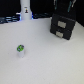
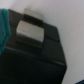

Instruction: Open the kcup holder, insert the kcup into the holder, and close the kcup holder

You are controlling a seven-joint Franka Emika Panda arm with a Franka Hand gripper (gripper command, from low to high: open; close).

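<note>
The table (image 1: 42, 57) has a smooth, pale, matt surface with only a soft sheen toward its far edge. The kcup holder (image 1: 62, 27), near the far right corner in the exterior view, looks like black plastic with a dull finish; its pale front handles (image 1: 62, 24) appear smooth and bent outward (in the wrist view one handle (image 2: 31, 27) reads as satiny grey against the dark casing). The kcup (image 1: 21, 51) seems pale plastic with a glossy green top. The white bottle-shaped object (image 1: 25, 11) at the far edge looks smooth.
</note>
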